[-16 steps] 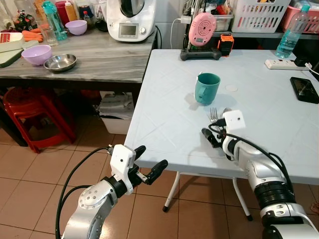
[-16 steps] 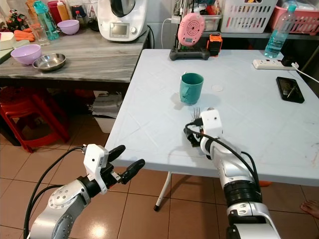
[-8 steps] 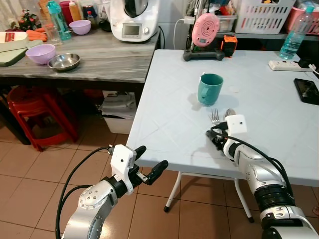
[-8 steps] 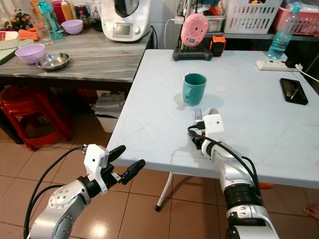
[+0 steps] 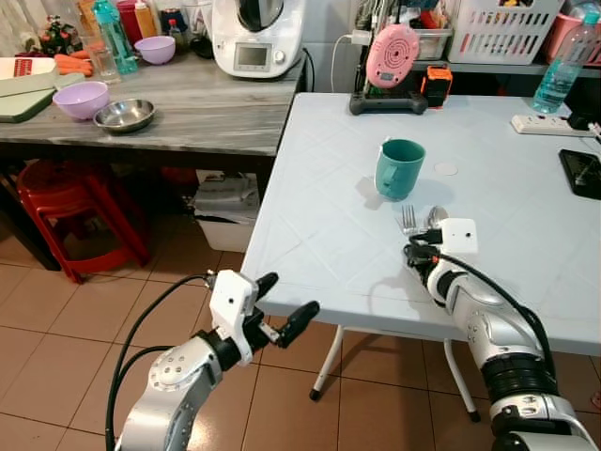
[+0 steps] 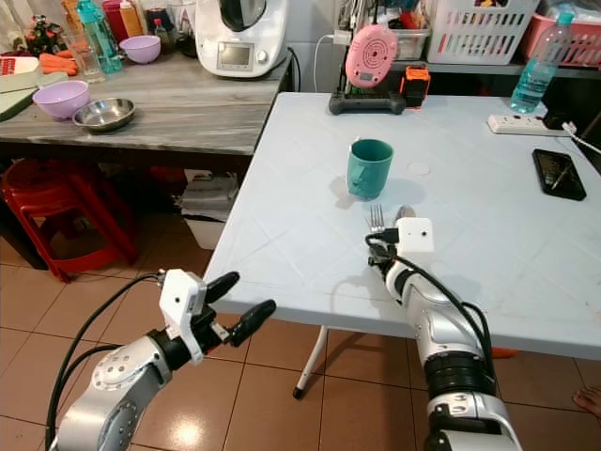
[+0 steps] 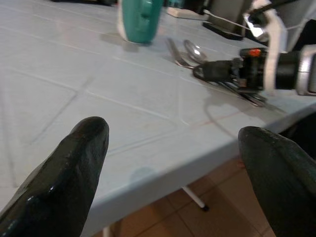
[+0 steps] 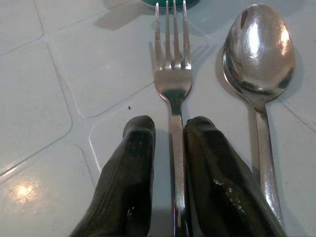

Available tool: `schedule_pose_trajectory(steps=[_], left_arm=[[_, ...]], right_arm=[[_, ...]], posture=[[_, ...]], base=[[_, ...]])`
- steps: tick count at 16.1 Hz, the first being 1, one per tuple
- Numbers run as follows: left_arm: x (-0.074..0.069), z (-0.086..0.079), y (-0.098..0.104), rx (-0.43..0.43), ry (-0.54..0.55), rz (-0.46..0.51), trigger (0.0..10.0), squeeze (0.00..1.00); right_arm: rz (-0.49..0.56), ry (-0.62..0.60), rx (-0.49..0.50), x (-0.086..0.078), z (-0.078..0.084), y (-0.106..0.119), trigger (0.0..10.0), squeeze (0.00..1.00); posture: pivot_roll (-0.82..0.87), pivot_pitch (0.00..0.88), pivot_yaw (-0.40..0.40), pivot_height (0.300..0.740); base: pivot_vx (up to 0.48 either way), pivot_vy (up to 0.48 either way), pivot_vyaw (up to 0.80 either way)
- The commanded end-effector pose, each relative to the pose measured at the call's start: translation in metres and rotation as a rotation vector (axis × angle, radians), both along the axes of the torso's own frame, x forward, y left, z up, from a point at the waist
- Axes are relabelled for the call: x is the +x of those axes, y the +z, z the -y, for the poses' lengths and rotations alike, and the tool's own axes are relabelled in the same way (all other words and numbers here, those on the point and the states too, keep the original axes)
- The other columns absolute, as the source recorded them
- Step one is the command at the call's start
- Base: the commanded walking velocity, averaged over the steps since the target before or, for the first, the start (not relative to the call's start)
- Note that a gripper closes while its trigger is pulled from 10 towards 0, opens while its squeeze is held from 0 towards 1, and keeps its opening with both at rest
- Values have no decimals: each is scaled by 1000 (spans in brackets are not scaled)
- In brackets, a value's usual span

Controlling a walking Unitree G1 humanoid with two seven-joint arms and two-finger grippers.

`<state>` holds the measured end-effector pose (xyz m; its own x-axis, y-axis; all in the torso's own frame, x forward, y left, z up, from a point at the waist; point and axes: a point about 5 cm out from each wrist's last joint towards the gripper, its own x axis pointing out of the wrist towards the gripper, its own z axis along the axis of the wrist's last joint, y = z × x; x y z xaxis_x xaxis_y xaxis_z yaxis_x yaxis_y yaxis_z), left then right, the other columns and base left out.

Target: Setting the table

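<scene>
My right gripper (image 8: 170,163) is open around the fork (image 8: 173,74) handle, flat beside the spoon (image 8: 259,54) at centre frame, below the mug (image 5: 398,168). I judge I'm picking up cutlery; next, grip and lift. My left gripper (image 5: 282,305) hangs spread, lower left.

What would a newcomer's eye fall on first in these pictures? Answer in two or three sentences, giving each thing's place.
First, the right tool low on the pale table, its black fingers open around the handle of a fork with a spoon lying beside it. Just beyond the cutlery stands a teal mug. The left tool hangs open off the table's near edge, above the tiled floor.
</scene>
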<state>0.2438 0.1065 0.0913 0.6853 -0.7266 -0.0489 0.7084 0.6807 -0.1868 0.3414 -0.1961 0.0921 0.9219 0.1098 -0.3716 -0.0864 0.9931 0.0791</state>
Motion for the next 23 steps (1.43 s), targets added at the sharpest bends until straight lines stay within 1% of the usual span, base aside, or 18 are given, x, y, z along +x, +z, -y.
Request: schedule_pose_trajectory(steps=[1, 3, 7, 8, 9, 10, 11, 13, 14, 15, 17, 18, 19, 20, 22, 23], left_arm=[[-3, 2, 1, 2, -41, -1, 10000, 0], [-3, 2, 2, 19, -57, 9, 10000, 0], [-1, -1, 2, 23, -44, 12, 10000, 0], [-1, -1, 2, 24, -43, 14, 10000, 0], [-1, -1, 2, 23, -44, 16, 10000, 0], [-1, -1, 2, 23, -43, 17, 10000, 0], [-1, -1, 2, 23, -41, 21, 10000, 0], [-1, -1, 2, 23, -38, 24, 10000, 0], [1, -1, 3, 20, -30, 33, 10000, 0], [2, -1, 4, 20, -26, 37, 10000, 0], [7, -3, 5, 22, 1, 51, 10000, 0], [12, -5, 6, 30, 55, 59, 10000, 0], [18, -8, 6, 30, 130, 60, 10000, 0], [23, -10, 6, 42, 208, 69, 10000, 0], [30, -12, 7, 49, 271, 82, 10000, 0], [34, -13, 8, 29, 300, 75, 10000, 0]], right_arm=[[-143, 5, 35, -14, -7, -29, 0, 0], [-155, 2, 61, -15, -10, -31, 0, 0], [-195, -21, 112, -17, -13, -37, 0, 0], [-206, -40, 139, -16, -14, -38, 0, 0], [-208, -68, 206, -14, -18, -36, 0, 0], [-207, -75, 226, -13, -20, -35, 0, 0], [-177, -101, 272, -9, -23, -30, 0, 0], [-153, -114, 306, -6, -27, -25, 0, 0], [-60, -126, 310, -1, -32, -9, 0, 0], [-29, -132, 314, 0, -33, -3, 0, 0], [61, -147, 281, -3, -32, 11, 0, 0], [125, -156, 259, -7, -32, 20, 0, 0], [182, -166, 259, -12, -34, 28, 157, 0], [233, -180, 247, -17, -34, 34, 10000, 0], [272, -191, 219, -26, -35, 37, 10000, 0], [303, -201, 190, -32, -32, 38, 10000, 0]], posture=[[-43, 31, 34, 740], [-40, 32, 34, 740], [-37, 32, 30, 740], [-32, 30, 26, 740], [-32, 30, 25, 740], [-31, 28, 25, 740], [-31, 28, 25, 740], [-30, 25, 25, 740], [-29, 15, 25, 740], [-31, 11, 26, 740], [-31, 2, 26, 740], [-36, 0, 31, 740], [-38, 0, 33, 740], [-41, 0, 37, 740], [-45, 0, 42, 740], [-52, 0, 52, 740]], base=[[0, 0, 0], [0, 0, 0], [0, 0, 0], [0, 0, 0], [0, 0, 0], [0, 0, 0], [0, 0, 0], [0, 0, 0], [0, 0, 0], [0, 0, 0], [0, 0, 0], [0, 0, 0], [0, 0, 0], [0, 0, 0], [0, 0, 0], [0, 0, 0]])
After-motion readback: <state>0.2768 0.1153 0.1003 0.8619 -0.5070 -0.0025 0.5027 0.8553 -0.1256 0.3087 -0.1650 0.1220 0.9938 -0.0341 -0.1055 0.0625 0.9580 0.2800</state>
